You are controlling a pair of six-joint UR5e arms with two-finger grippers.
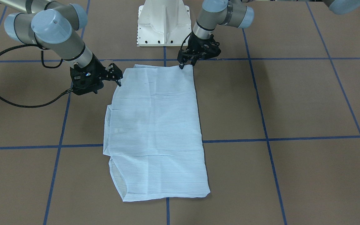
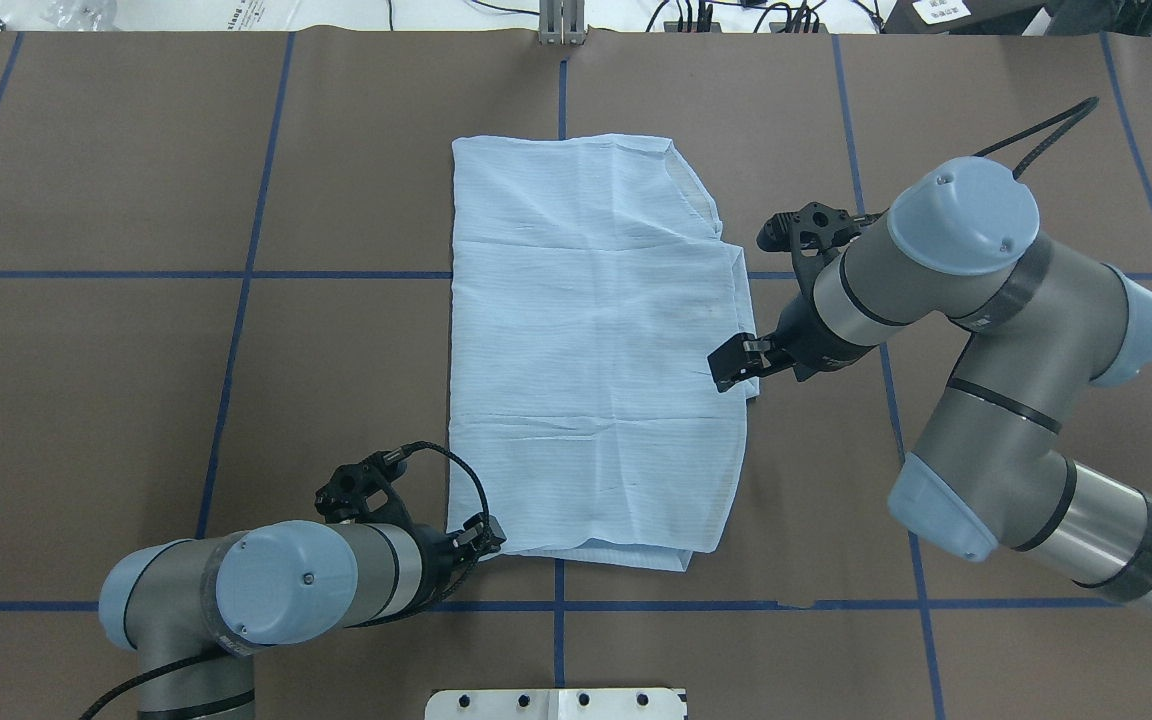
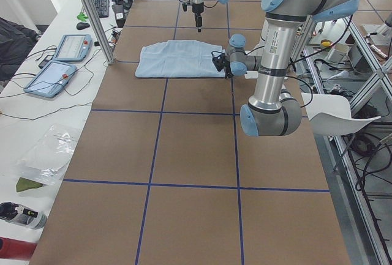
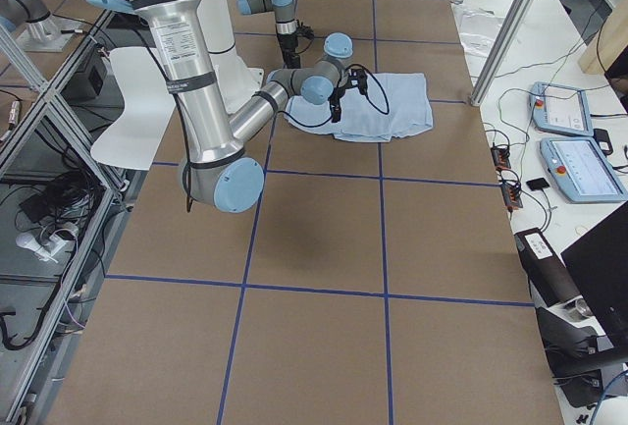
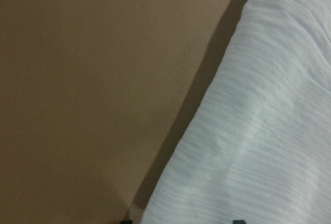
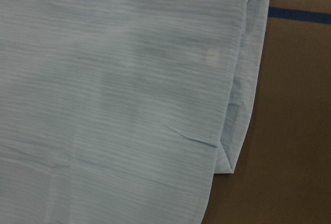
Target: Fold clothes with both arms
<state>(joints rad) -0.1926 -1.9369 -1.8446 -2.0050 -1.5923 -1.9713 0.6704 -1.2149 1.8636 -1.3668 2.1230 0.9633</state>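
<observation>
Overhead exterior shows the pale blue striped shirt (image 2: 586, 350) lying flat on the brown surface (image 2: 136, 400), folded into a long rectangle that crosses two blue tape lines (image 2: 246, 300). One short end of the shirt lies near the white pedestal base (image 2: 556, 703).

The left fingers (image 1: 182, 64) sit at the shirt's corner on that end, on the robot's left. They are spread apart. The left wrist view shows two dark tips at its bottom edge, with the shirt's folded edge running between them, and nothing is pinched.

The right fingers (image 1: 119, 82) are at the shirt's opposite long edge, partway along from the same end. They also look parted, with no cloth between them. They hang well above the shirt. The right wrist view shows layered hems at that edge.
</observation>
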